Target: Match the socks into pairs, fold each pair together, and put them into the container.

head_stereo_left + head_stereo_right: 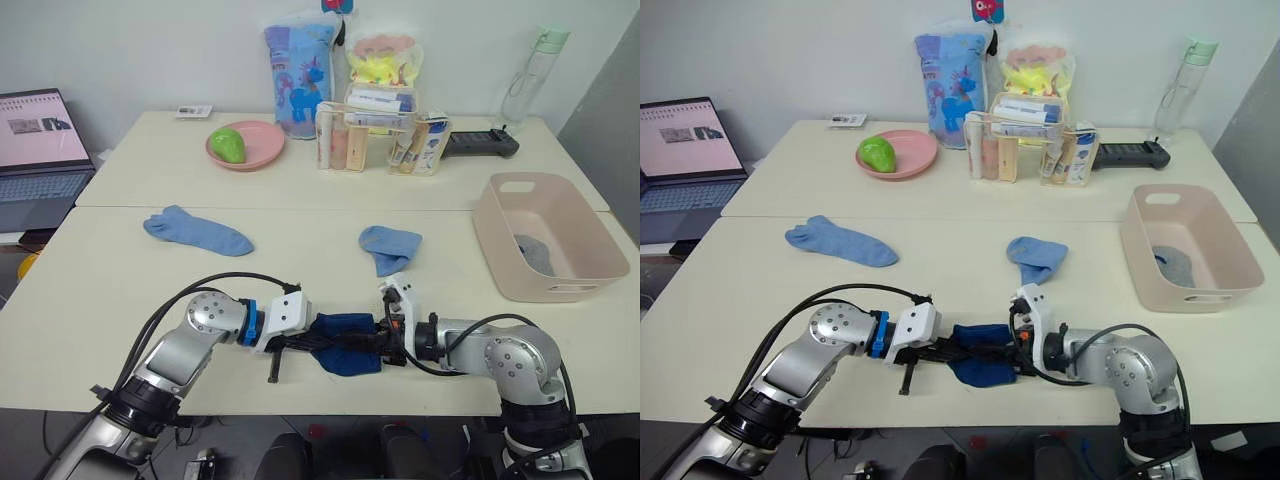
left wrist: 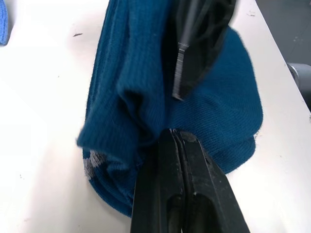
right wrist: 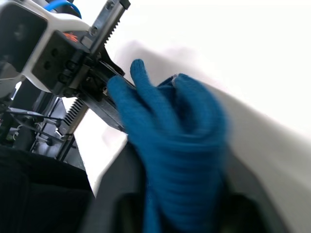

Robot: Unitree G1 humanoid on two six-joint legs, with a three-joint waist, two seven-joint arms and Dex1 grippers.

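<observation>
navy socks [image 1: 345, 345], ribbed knit bunched into a soft wad, lie crosswise at the near table [image 1: 120, 270] edge, pinched between left gripper [image 1: 300, 342] and right gripper [image 1: 388, 340], both clamped on the cloth. beyond, two light blue socks [image 1: 196, 230] [image 1: 389, 247]; far right, the container [image 1: 590, 290], smooth plastic.

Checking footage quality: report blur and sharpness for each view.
Left eye view: evenly lit, sharp across the table. Right eye view: much the same. Left wrist view: navy socks crisp, knit ribs readable. Right wrist view: the navy fabric close to the lens is smeared; the left hand beyond is clearer.
</observation>
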